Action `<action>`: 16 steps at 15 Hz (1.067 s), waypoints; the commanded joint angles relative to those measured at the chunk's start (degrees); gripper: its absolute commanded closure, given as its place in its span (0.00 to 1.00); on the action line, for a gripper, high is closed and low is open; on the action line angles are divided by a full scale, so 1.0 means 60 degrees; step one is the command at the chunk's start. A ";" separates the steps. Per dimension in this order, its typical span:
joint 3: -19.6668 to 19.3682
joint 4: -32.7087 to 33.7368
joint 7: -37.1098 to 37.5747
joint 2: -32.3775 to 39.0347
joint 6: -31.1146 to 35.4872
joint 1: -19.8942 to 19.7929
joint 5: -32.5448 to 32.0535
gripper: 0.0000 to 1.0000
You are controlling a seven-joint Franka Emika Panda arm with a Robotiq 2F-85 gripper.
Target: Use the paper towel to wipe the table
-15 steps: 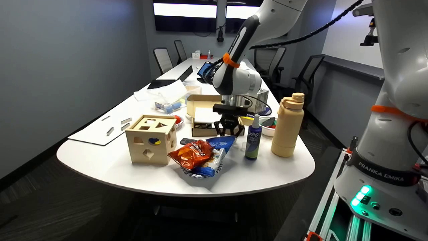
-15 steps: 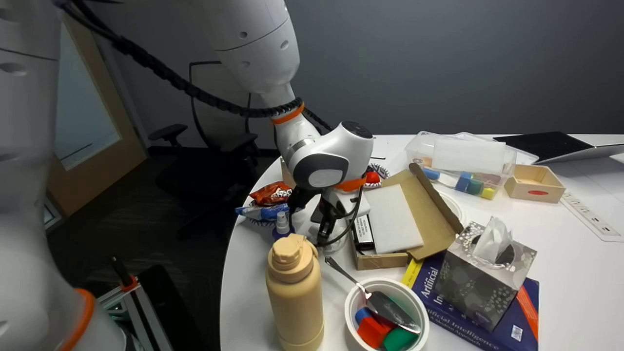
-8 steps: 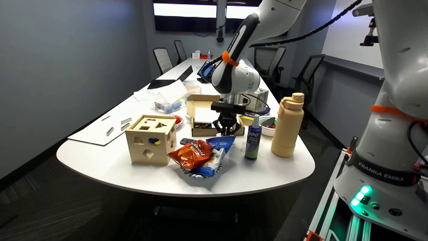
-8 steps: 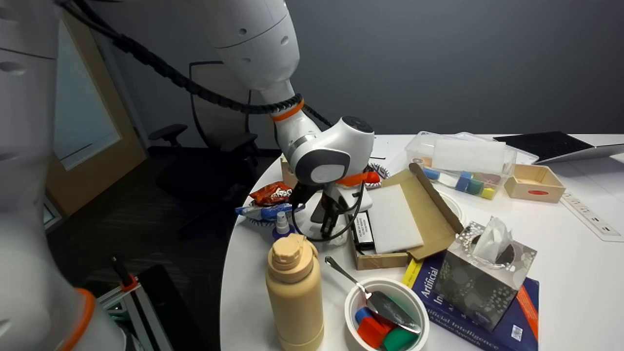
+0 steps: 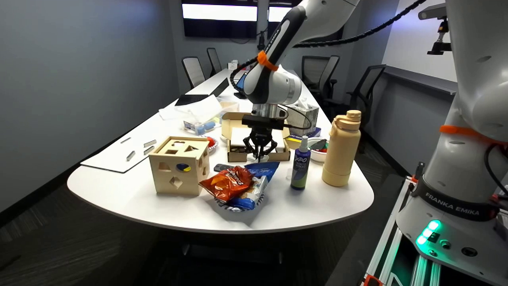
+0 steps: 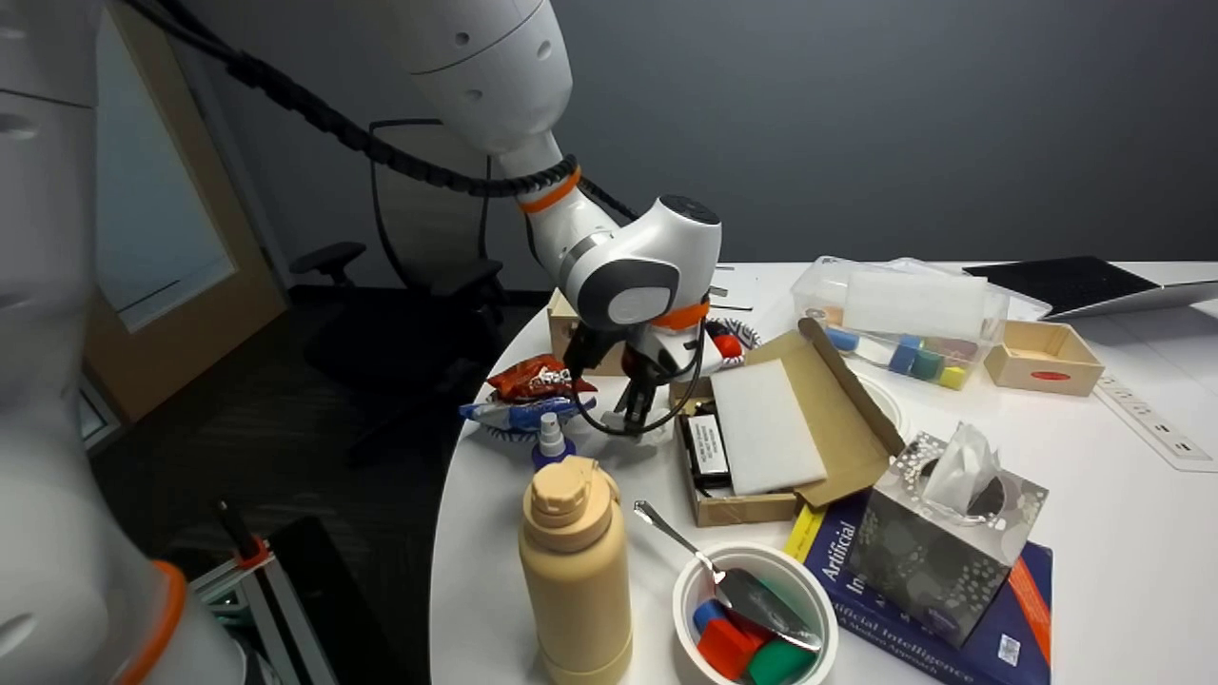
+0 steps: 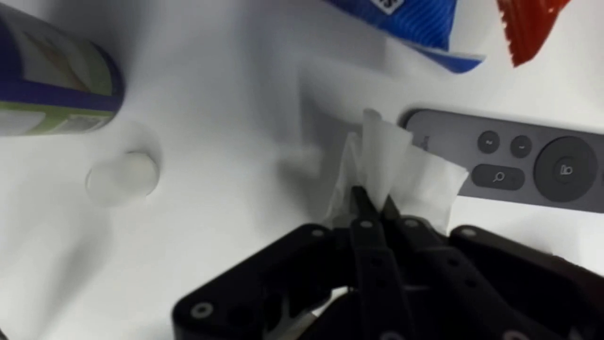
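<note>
The table [image 5: 131,208] is long and white with a rounded end; it also shows in an exterior view [image 6: 495,571] and in the wrist view [image 7: 212,222]. My gripper [image 7: 375,203] is shut on a thin white paper towel [image 7: 420,182], whose loose folds spread out from the fingertips. The towel is gripped a little above the table, its right part overlapping the end of a grey remote. In both exterior views the gripper [image 5: 259,158] [image 6: 630,423] points down between the chip bags and the cardboard box. Whether the towel touches the tabletop is hard to tell.
The remote [image 7: 500,158], chip bags [image 5: 234,184] in a bowl, spray bottle [image 5: 301,167], tan water bottle [image 5: 342,151], wooden shape cube [image 5: 178,169] and open cardboard box [image 6: 747,509] surround the gripper. A small white cap [image 7: 123,178], a tub [image 6: 680,609] and tissue box [image 6: 937,552] also stand there.
My gripper has moved with the towel, leftward in an exterior view, away from the spray bottle and toward the remote and wooden cube. The other objects have stayed put.
</note>
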 commanded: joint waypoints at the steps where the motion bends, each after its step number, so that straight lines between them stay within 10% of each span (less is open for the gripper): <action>1: 0.0237 0.0167 -0.0212 0.0048 -0.0508 -0.0159 0.0189 0.99; 16: 0.0020 0.0758 0.0116 0.0702 -0.0471 -0.0126 0.0196 0.99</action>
